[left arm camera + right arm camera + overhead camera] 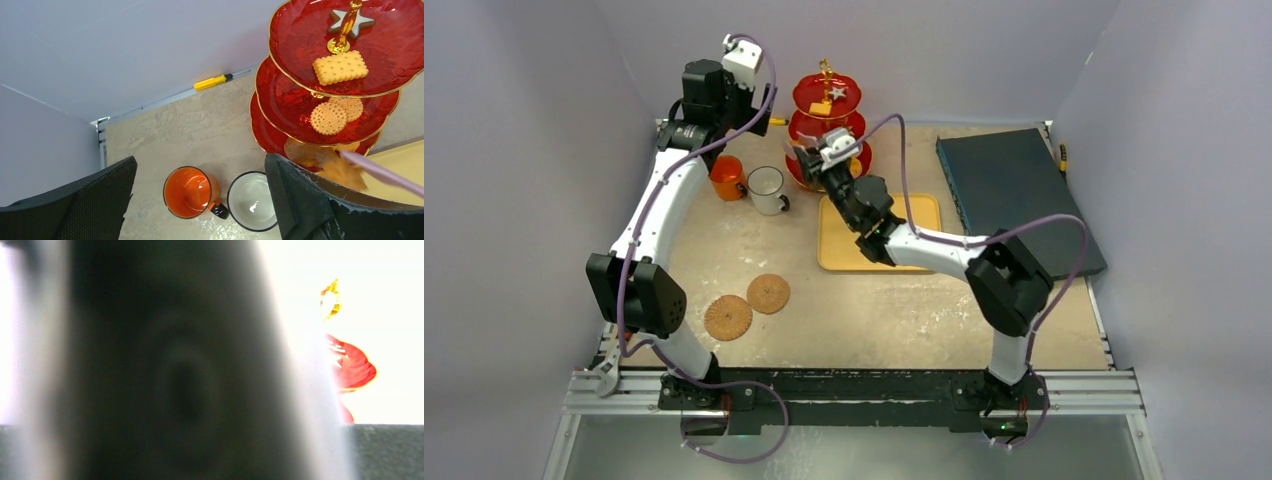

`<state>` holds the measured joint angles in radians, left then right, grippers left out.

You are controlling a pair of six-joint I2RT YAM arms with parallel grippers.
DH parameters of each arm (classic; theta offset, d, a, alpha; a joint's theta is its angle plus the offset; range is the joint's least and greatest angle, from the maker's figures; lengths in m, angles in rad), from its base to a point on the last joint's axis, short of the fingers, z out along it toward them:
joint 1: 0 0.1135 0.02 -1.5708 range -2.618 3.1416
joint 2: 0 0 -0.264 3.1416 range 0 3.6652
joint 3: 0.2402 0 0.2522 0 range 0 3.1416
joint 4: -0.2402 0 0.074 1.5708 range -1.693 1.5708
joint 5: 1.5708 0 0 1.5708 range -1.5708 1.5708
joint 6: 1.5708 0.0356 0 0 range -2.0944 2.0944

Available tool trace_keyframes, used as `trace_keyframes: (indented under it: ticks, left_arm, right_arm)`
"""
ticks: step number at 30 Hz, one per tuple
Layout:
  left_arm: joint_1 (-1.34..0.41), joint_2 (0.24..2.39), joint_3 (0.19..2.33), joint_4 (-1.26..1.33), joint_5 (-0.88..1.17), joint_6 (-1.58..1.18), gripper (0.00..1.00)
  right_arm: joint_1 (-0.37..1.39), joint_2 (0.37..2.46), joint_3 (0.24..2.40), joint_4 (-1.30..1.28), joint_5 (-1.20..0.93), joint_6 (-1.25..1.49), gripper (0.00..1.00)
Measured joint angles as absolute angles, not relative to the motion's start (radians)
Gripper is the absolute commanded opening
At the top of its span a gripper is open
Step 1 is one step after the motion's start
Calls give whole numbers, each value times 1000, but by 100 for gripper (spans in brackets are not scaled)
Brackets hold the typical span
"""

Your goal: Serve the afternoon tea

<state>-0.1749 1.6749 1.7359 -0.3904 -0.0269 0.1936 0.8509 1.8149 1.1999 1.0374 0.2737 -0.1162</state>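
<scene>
Mats (728, 317), two round woven ones, lie close to the arms with nothing on them. I think they wait for the mugs. Past them is the yellow tray (924, 255). The right gripper (811, 160) reaches over it to the bottom plate of the stand (809, 95), maybe to put a biscuit there. Its own camera is all blur, so I cannot tell if its jaws are apart or together.

The orange mug (187, 192) and the white mug (251, 201) stand side by side, just beside the stand, both empty. The left gripper (200, 167) hangs high above them with its jaws spread wide and holding nothing. It looks ready to go down for a mug.

Biscuits (340, 67) sit on all three red plates, with a star one (367, 21) on top. I see no words or labels anywhere.
</scene>
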Motion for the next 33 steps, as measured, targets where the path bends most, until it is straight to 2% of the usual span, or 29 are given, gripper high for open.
trace_keyframes:
  ticks: [5,10,22,30,33]
  left_arm:
    - [-169,1675,1736,-390,-26,193,99]
    - [-163,1675,1736,-390,-26,193,99]
    - [-157,1675,1736,-390,-22,194,99]
    - [-152,1675,1736,-389,-20,194,99]
    - [-150,1675,1736,-389,-19,194,99]
  right_arm:
    - [810,1979,1376,1045,271,-121,40]
    - [784,2106,1462,1035,285,-122,40]
    - [765,2222,1564,1116,369,-123,41]
    - [751,2280,1627,1129,401,-99,65]
    - [750,2293,1629,1128,403,-89,68]
